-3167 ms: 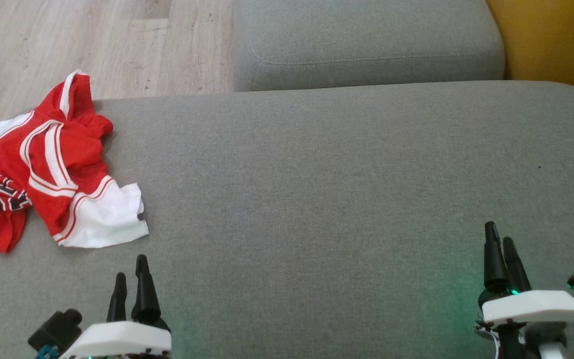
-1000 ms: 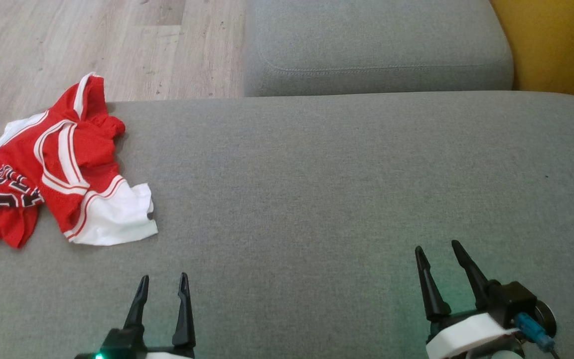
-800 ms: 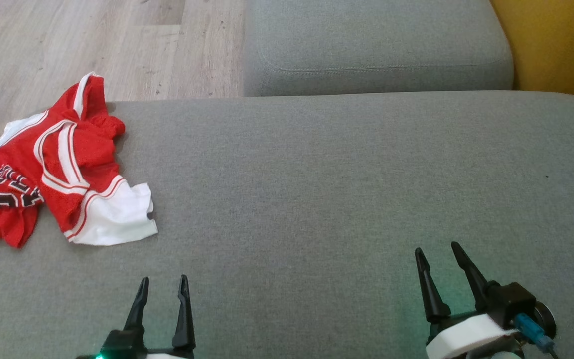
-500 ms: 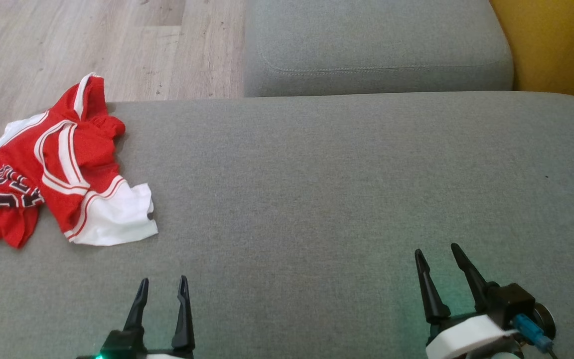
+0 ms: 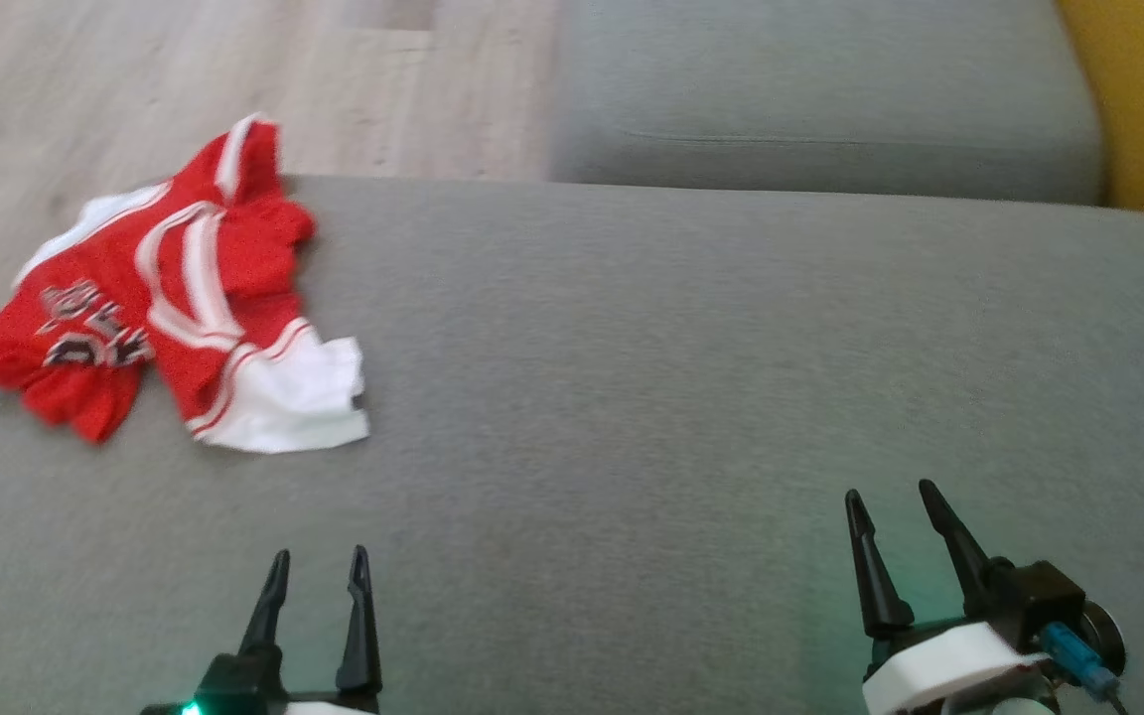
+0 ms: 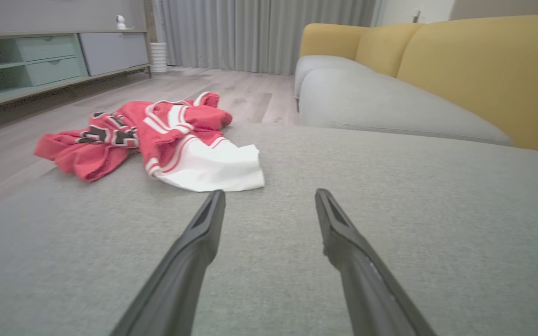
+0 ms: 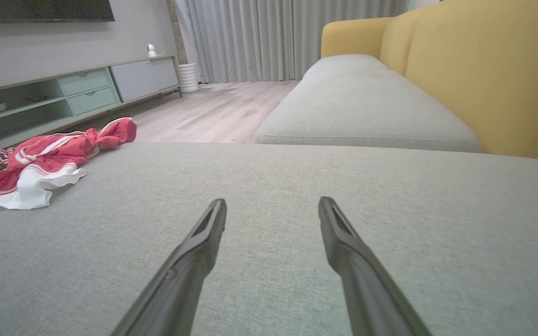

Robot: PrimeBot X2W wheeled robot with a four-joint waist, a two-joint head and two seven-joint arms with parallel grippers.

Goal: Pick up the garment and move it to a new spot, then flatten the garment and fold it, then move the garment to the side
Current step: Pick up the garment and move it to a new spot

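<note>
Forward, agape: left gripper [image 5: 321,552], right gripper [image 5: 887,490].

The only writing is on the crumpled red and white jersey [image 5: 185,298]: two rows of black block letters edged in white [image 5: 95,333], on the red cloth at its left end in the head view. Folds and blur break them up, and no word or number can be read, nor in either wrist view.

We cannot read the blurred lettering on the garment [image 5: 175,298]. The right wrist view's left edge cuts it off; the head view's bottom edge crops the left gripper [image 5: 321,552] at its base.
</note>
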